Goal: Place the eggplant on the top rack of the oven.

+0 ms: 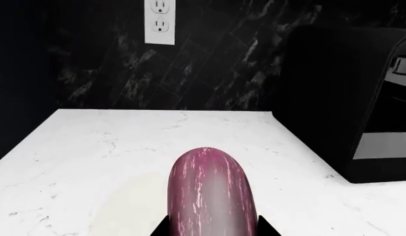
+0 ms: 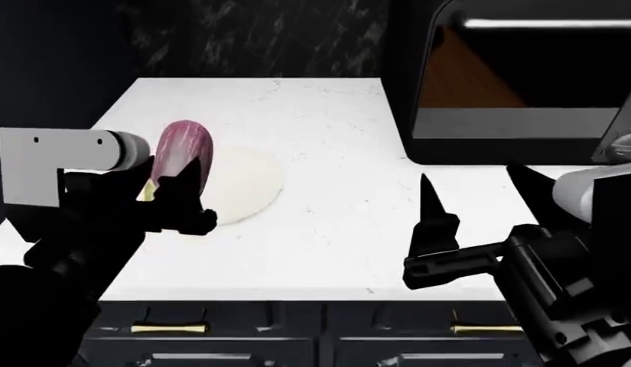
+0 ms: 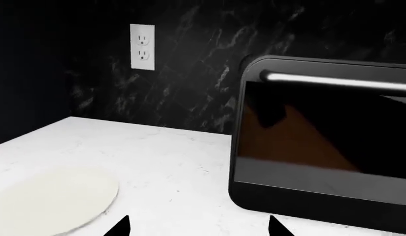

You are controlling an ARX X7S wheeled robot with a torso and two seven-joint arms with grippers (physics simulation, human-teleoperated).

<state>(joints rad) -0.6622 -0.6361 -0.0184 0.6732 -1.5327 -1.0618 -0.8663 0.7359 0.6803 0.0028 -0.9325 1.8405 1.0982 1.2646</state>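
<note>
While the eggplant is already in hand, the oven end of the job is not yet begun; entries follow.

Eggplant (image 2: 183, 153): purple-pink with pale streaks, pinched near its base by the left claw and raised clear of the table, its rounded end pointing away from the robot. Yellowish-green stem end visible beside the claw's fingers.

Left claw (image 2: 177, 195): pressed onto the eggplant from both sides; the left wrist view shows the dark finger tips flanking the fruit at its lower end.

Right claw (image 2: 476, 199): spread wide, holding nothing, poised above the table's front edge, well apart from the eggplant.

Plate (image 2: 244, 187): pale, round, bare, lying on the table just beside and partly under the lifted eggplant.

Table (image 2: 326, 229): white marble top with dark drawers and brass pulls below.

Oven (image 2: 519, 84): black box at the back right of the table, glossy door shut, bright bar handle along its top edge. No cavity visible.

Top rack: not visible; the shut door hides whatever is inside.

Wall outlet (image 1: 159, 20): white, on the dark marbled backsplash.

Done: eggplant grasped and lifted.

Left to do, by my reading: open the door, most likely with the free right claw; carry the eggplant across to the opening; set it on the upper shelf; let go.

Progress: early, roughly the first stage of several.
</note>
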